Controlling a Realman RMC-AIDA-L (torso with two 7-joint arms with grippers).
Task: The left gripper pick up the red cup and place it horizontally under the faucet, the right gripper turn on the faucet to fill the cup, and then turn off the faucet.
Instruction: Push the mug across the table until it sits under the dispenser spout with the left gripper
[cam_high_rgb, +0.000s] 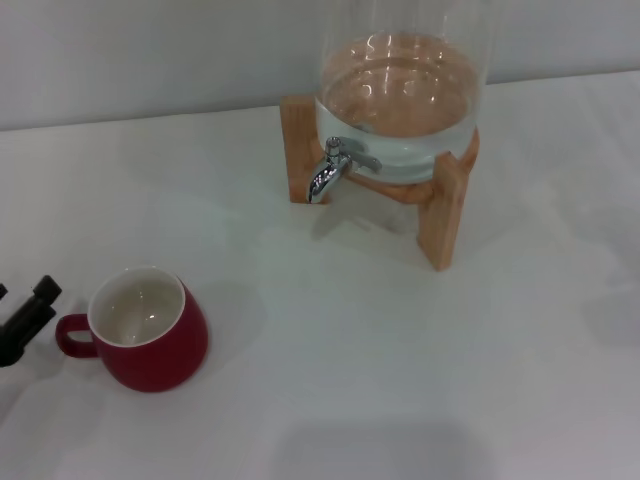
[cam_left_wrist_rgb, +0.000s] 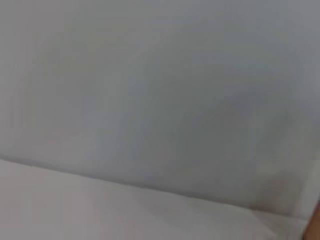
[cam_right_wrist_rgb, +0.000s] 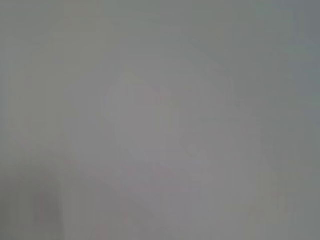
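The red cup (cam_high_rgb: 150, 335) stands upright on the white table at the near left, its cream inside showing and its loop handle pointing left. My left gripper (cam_high_rgb: 18, 305) reaches in from the left edge, just beside that handle but apart from it, and looks open with nothing held. Only part of it shows. The chrome faucet (cam_high_rgb: 330, 170) sticks out from the front of the glass dispenser at the back, spout curving down, well away from the cup. My right gripper is out of view. Both wrist views show only blank pale surface.
The glass dispenser (cam_high_rgb: 400, 100) holds water and rests on a wooden stand (cam_high_rgb: 445, 215) at the back centre-right. White table (cam_high_rgb: 380, 370) spreads between the cup and the stand. A pale wall runs behind.
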